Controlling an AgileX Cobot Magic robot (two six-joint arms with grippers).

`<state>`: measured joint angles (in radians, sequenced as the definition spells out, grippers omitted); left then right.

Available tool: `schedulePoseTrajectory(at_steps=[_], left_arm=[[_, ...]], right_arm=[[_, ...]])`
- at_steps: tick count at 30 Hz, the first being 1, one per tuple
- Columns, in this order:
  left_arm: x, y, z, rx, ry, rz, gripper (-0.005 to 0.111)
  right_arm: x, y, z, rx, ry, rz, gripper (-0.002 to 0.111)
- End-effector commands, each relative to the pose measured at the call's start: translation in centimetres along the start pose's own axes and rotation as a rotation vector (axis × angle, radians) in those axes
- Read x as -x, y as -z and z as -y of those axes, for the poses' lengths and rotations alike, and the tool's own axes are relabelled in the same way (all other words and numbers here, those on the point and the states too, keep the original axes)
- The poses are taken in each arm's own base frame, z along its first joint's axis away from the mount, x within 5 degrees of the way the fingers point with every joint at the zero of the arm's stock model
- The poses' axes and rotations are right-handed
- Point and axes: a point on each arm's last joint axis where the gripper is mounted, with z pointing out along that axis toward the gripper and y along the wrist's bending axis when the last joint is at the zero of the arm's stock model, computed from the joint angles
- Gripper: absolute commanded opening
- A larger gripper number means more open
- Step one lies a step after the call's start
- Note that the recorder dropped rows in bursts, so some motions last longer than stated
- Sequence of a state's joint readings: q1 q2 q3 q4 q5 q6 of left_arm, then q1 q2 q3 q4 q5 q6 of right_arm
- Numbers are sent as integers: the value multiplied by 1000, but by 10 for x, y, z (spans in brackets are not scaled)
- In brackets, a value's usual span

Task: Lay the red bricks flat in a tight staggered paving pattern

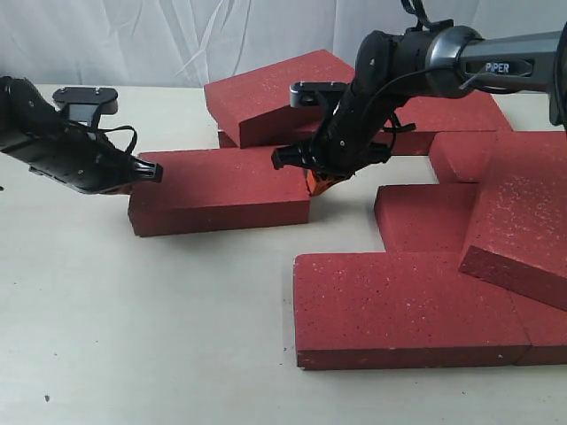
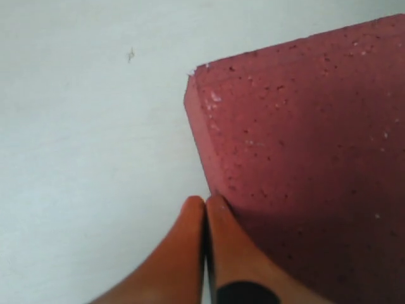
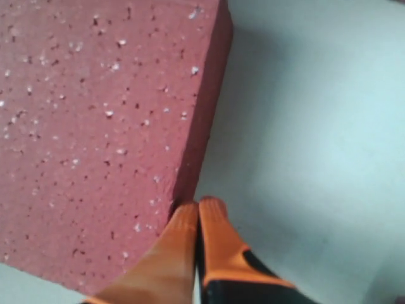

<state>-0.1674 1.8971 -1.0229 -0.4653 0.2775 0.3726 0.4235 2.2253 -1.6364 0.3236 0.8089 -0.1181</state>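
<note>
- The left gripper (image 1: 152, 173) is on an arm that lies low and almost level over the pale flat table (image 1: 133, 336), pointing to the right. Its orange fingers (image 2: 177, 253) are clenched together with nothing between them. The tips touch the left end of a dark red speckled rectangular paving brick (image 1: 221, 190), close to a corner.
- This brick lies flat on the table in the middle, between the two grippers.
- Behind it, a second red brick (image 1: 275, 93) sits tilted, one side raised.
- The right gripper (image 1: 323, 183) hangs from an arm that comes in from the upper right and bends steeply down. Its orange fingers (image 3: 171, 253) are also clenched and empty, with the tips at the right end of the middle brick.
- Further right, a wide front red brick (image 1: 407, 301) lies flat, and a slanted red brick (image 1: 523, 221) rests on the bricks there.
</note>
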Motion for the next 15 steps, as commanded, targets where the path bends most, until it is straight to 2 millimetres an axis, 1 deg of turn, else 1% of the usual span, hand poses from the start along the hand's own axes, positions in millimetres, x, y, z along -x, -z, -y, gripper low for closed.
schedulePoseTrajectory(at_steps=[1,4,8,10,15], left_arm=[[3,0,1,6,-35,27,0],[2,-1,1,6,-58,22,0],[1,3,-9,23,-88,-7,0],[1,8,-18,26,-58,-20,0],[3,28,-34,22,95,-39,0]], right_arm=[[-2,10,-2,8,7,-22,-1],[0,16,-3,7,9,-7,-1],[1,32,-5,-12,36,13,-1],[2,42,-7,-18,48,20,-1],[1,63,-13,-2,47,30,-1]])
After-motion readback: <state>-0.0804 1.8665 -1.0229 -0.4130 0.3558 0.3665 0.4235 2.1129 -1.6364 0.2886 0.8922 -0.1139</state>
